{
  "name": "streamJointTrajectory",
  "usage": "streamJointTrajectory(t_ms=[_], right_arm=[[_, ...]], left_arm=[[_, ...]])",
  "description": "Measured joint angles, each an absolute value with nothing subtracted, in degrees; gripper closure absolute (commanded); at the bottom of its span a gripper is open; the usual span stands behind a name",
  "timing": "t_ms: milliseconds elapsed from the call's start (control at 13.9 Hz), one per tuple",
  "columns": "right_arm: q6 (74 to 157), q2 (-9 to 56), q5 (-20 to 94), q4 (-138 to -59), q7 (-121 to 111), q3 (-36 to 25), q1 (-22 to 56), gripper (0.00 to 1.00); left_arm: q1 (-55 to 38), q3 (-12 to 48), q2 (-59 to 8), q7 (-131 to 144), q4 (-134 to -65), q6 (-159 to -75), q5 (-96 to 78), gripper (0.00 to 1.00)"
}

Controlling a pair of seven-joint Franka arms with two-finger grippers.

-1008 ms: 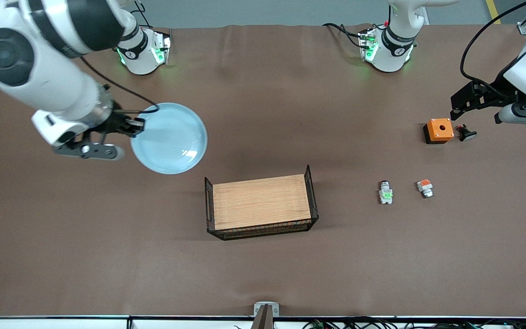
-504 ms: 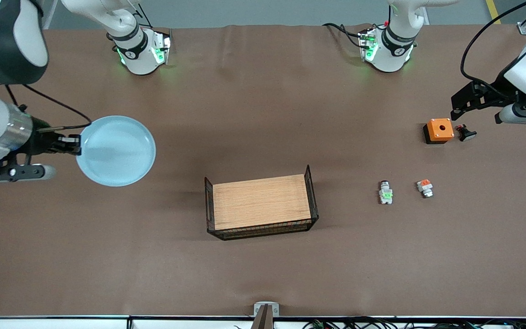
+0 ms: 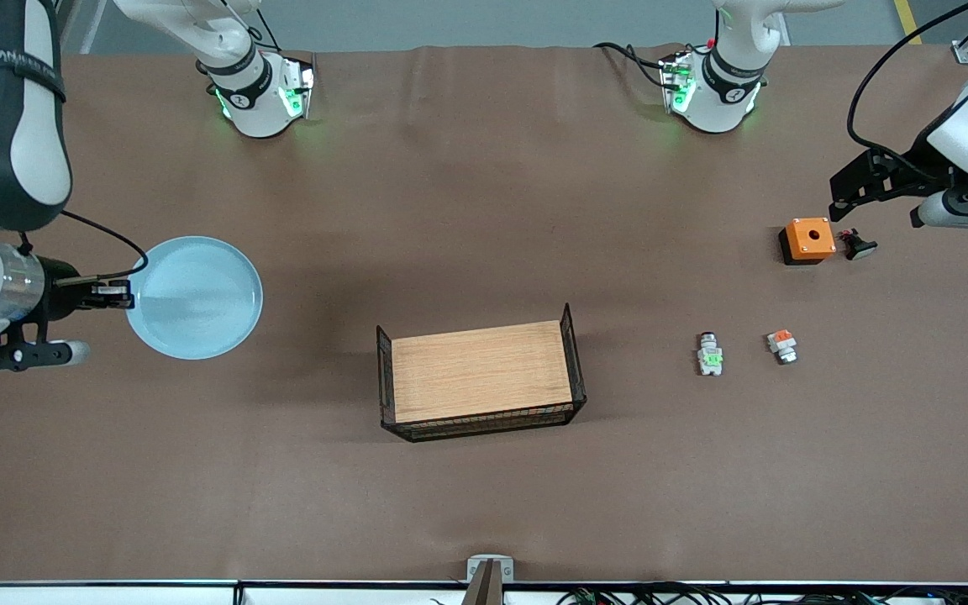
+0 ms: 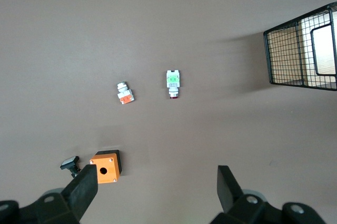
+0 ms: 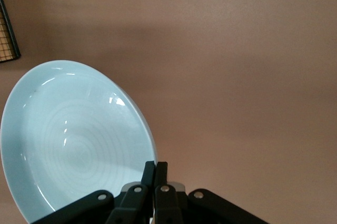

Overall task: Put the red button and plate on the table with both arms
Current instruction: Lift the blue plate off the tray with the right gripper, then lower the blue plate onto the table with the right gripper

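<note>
The pale light-blue plate (image 3: 195,297) hangs above the brown table (image 3: 484,504) at the right arm's end. My right gripper (image 3: 118,295) is shut on the plate's rim; in the right wrist view its fingers (image 5: 156,172) pinch the rim of the plate (image 5: 73,139). The red button (image 3: 709,354), a tiny grey-white part with a green centre, lies on the table toward the left arm's end; it also shows in the left wrist view (image 4: 173,80). My left gripper (image 3: 845,195) is open and empty, up over the orange box (image 3: 807,239), and waits; it also shows in its own wrist view (image 4: 155,188).
A wooden board in a black wire frame (image 3: 481,372) stands mid-table. A similar part with an orange-red centre (image 3: 782,344) lies beside the green one. A small black button (image 3: 856,244) lies beside the orange box.
My right arm has carried the plate toward the right arm's end of the table and lower in the front view. The left arm and the small parts have not moved.
</note>
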State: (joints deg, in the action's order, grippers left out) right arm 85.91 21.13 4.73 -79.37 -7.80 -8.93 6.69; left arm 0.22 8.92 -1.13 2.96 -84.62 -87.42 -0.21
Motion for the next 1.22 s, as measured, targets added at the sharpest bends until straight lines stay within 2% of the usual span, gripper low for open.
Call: streamJointTrajectory(t_ms=[432, 1224], right_arm=[[87.79, 26.94, 4.77, -80.63, -18.24, -8.94, 1.42, 1.00], [88.28, 27.62, 4.77, -81.21, -18.45, -8.51, 1.25, 1.00]], left_arm=[[0.21, 8.93, -1.13, 2.98, -84.62, -87.42, -0.21, 0.00], [0.21, 8.93, -1.13, 2.98, -84.62, -87.42, -0.21, 0.00]])
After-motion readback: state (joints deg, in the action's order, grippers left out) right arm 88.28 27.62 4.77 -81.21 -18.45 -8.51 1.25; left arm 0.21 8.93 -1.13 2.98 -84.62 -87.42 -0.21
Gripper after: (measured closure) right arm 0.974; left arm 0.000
